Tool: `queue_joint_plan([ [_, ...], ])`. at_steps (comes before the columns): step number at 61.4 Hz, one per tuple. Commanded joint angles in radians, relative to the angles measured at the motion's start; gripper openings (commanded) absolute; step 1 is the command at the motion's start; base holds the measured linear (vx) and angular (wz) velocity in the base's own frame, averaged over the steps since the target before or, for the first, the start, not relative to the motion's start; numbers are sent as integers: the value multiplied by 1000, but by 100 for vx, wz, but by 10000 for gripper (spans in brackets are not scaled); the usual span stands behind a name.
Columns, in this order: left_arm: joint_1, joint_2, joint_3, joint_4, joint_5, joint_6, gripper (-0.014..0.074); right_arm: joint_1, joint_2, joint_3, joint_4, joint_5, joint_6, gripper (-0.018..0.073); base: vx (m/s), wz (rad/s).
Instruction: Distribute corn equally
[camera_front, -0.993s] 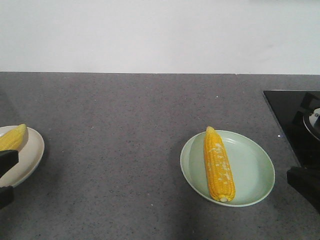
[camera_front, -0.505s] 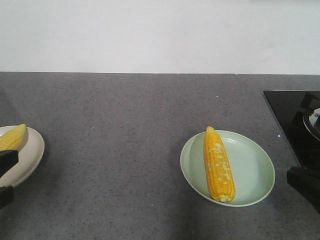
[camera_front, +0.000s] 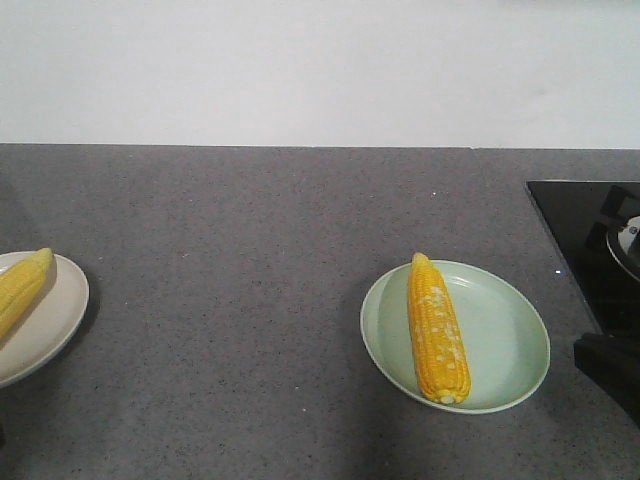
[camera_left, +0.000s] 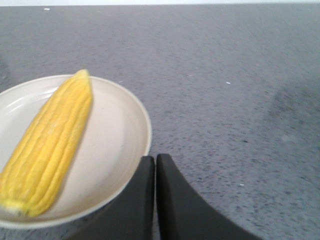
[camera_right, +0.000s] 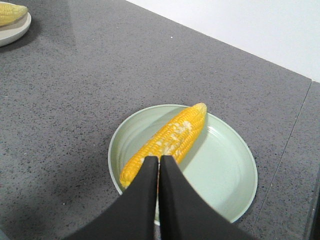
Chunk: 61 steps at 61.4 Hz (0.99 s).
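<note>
One corn cob (camera_front: 438, 330) lying in the pale green plate (camera_front: 510, 340) toward the grey countertop's (camera_front: 250, 260) right side, second cob (camera_left: 50, 145) in the cream plate (camera_left: 117, 145) at its left edge, left gripper (camera_left: 155, 165) and right gripper (camera_right: 159, 165) both closed, empty

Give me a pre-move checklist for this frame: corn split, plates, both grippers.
1. Corn count even: ok. One cob on the green plate, one cob on the cream plate.
2. Cobs fully seated inside the rims: not ok for the green plate, the cob's tip lies over the far rim; cannot tell for the cream one, which every view crops.
3. Left gripper empty: ok, fingers closed together just off the cream plate's edge, holding nothing.
4. Right gripper empty: ok, fingers closed, nothing between them.
5. Right gripper clear of its cob: ok; the tips are to the right of the green plate in the front view.
6. Stray cobs on the counter: ok, none visible.
</note>
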Motion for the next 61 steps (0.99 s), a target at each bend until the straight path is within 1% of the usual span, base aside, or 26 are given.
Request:
queue_joint_plan([
  [1,-2,-74,83,10,-197,-55,-6,-3,5,-26,25,-56,-5,-4,0,0],
  [7,-2,-175,194,11,-263,-55,-6,-3,5,-26,25,-56,-5,-4,0,0],
  [17,-1,-324,311,11,-294,-65,-6,-3,5,-26,27,-56,-5,-4,0,0],
  [19,-1,-349,311,22,-266,-65,-6,-3,5,-26,27,-56,-5,-4,0,0],
  [21,-1,-377,307,52,-244,-65,-6,-3,5,-26,27,-56,-5,-4,0,0],
  [32,-1,-486,308,145,-242,-71,-6,-3,5,-26,27,-56,-5,-4,0,0],
  [37,-1,-529,308,164,-239,-71,-6,-3,5,-26,28,-56,-5,-4,0,0],
  [40,-1,-550,308,169,-239,-71,-6,-3,5,-26,28,-56,-5,-4,0,0],
  [61,-1,-547,308,164,-240,-72,-6,-3,5,-26,28,-42,-5,-4,0,0],
])
